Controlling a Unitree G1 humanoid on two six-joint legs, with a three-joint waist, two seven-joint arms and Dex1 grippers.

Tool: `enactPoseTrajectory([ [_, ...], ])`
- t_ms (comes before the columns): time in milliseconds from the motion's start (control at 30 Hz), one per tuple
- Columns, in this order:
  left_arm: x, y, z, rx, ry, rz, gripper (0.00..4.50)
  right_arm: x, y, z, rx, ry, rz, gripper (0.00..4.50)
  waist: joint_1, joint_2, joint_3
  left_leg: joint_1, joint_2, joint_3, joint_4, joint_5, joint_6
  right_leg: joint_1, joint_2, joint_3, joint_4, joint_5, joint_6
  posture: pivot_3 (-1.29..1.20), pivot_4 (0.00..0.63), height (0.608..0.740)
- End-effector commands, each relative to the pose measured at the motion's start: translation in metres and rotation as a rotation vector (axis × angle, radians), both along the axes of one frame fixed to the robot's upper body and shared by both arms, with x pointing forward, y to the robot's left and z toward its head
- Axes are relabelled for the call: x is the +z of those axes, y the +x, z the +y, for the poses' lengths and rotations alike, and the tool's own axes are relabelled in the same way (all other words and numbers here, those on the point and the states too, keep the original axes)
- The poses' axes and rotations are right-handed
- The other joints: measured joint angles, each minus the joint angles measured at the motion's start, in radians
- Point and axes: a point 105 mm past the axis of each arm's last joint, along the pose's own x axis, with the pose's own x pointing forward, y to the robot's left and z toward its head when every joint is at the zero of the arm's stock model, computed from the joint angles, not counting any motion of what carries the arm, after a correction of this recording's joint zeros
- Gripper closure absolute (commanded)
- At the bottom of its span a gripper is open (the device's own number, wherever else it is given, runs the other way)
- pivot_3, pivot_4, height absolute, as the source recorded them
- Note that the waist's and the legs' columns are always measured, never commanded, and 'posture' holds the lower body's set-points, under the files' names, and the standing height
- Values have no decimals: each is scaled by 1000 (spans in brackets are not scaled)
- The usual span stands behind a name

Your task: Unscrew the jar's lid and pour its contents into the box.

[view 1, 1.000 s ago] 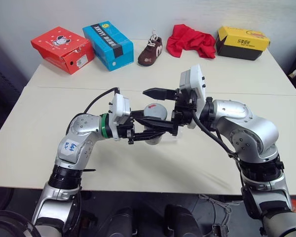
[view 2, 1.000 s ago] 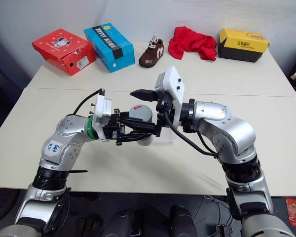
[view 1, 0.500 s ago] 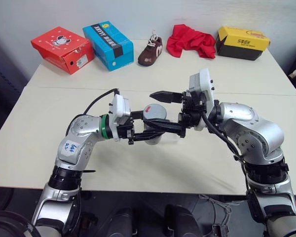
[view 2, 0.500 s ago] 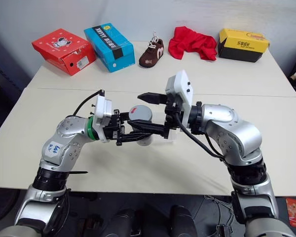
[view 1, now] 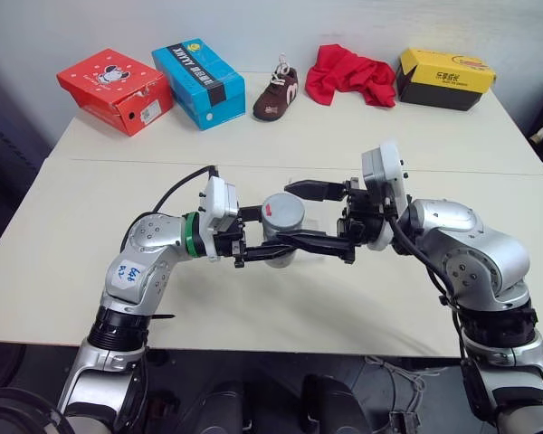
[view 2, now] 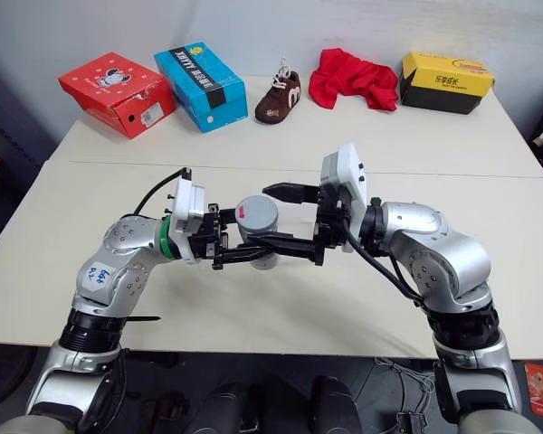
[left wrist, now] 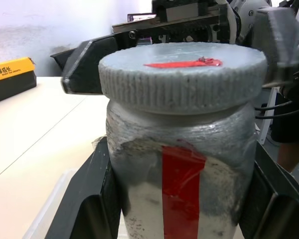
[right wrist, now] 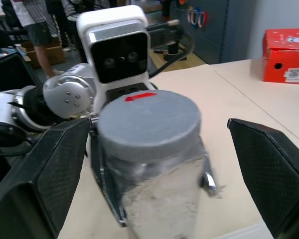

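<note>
Clamped upright in the left end effector, the light, slick jar awaits the spread right end effector; its ribbed lid should be gripped

Robotics lab or test room: plain pale bench against bare wall, shoeboxes, small shoe, red cloth laid out as props; people standing behind.

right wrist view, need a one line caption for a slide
Open right gripper straddles the grey lid of the jar, itself clamped in the left gripper.
</note>
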Motion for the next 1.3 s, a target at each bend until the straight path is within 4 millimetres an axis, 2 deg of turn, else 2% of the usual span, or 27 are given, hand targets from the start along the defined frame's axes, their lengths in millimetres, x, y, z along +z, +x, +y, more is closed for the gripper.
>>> enactPoseTrajectory([
  [33,9,-7,-1,-23,-17,-47,2129,13,-12,3,33,18,-74,13,0,0,0,0,0,0,0,0,0,0,0,0,0,0,0,0,150,740],
  [500,8,-8,-2,-23,-16,-42,2129,21,-2,24,12,22,-109,13,1,0,0,0,0,0,0,0,0,0,0,0,0,0,0,0,150,740],
  [600,8,-8,-2,-24,-15,-41,2129,23,0,25,4,28,-107,589,0,0,0,0,0,0,0,0,0,0,0,0,0,0,0,0,150,740],
  [667,8,-8,-2,-24,-14,-41,2129,22,1,26,7,23,-99,1224,0,0,0,0,0,0,0,0,0,0,0,0,0,0,0,0,150,740],
  [767,8,-8,-2,-21,-13,-44,2129,22,0,26,19,17,-90,1937,-1,0,0,0,0,0,0,0,0,0,1,0,0,0,0,0,150,740],
  [867,8,-8,-2,-19,-13,-44,2129,25,-1,25,36,37,-71,1937,-1,0,0,0,0,0,0,0,0,0,1,0,0,0,0,0,150,740],
  [967,8,-8,-1,-17,-13,-42,2129,35,-6,22,90,139,3,1937,-1,0,0,0,0,0,0,0,0,0,0,0,0,0,0,0,150,740],
  [1033,8,-8,-1,-15,-13,-41,2129,48,-10,17,133,250,99,1937,-1,0,0,0,0,0,0,0,0,0,0,0,0,0,0,0,150,740],
  [1133,8,-6,1,-8,-12,-42,2129,54,-12,5,132,323,176,1937,0,0,0,0,0,-1,0,0,0,0,-1,1,1,0,0,0,150,740],
  [1200,8,-5,4,2,-8,-46,2129,55,-5,-10,36,357,130,1937,2,0,0,0,0,-2,0,0,0,1,-2,1,0,0,0,0,150,740],
  [1300,9,1,13,32,0,-54,2129,30,17,-46,-216,217,-104,1937,4,0,0,-1,-1,-3,0,0,0,1,-5,1,-1,0,0,0,150,740],
])
